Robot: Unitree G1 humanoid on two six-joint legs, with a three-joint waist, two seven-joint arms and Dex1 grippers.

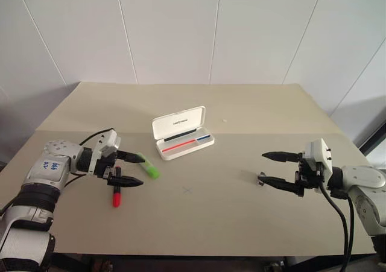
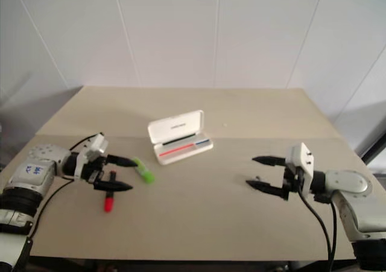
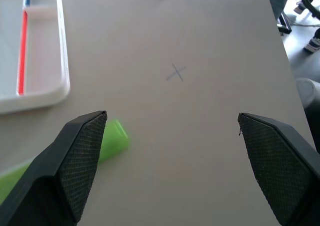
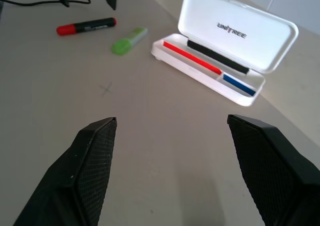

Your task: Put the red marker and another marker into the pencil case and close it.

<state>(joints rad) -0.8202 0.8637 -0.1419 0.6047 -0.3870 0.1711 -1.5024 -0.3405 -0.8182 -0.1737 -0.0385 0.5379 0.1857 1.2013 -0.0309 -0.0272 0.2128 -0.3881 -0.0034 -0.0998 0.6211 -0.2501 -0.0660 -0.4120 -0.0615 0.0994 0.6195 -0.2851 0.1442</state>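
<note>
The white pencil case (image 1: pixel 181 131) lies open at the table's middle, lid raised, a red and blue stripe in its tray. The red marker (image 1: pixel 117 195) with a red cap and black barrel lies at the left front. Just right of it lies the green marker (image 1: pixel 149 166). My left gripper (image 1: pixel 136 169) is open and hovers over both markers, one finger above each, holding nothing. My right gripper (image 1: pixel 271 167) is open at the right, well apart from the case (image 4: pixel 227 65). The right wrist view takes in the red marker (image 4: pixel 86 26) and the green marker (image 4: pixel 128 40).
A faint pencilled cross (image 1: pixel 187 190) marks the tan table (image 1: pixel 241 115) in front of the case. White panelled walls close the far side. Cables trail from both wrists.
</note>
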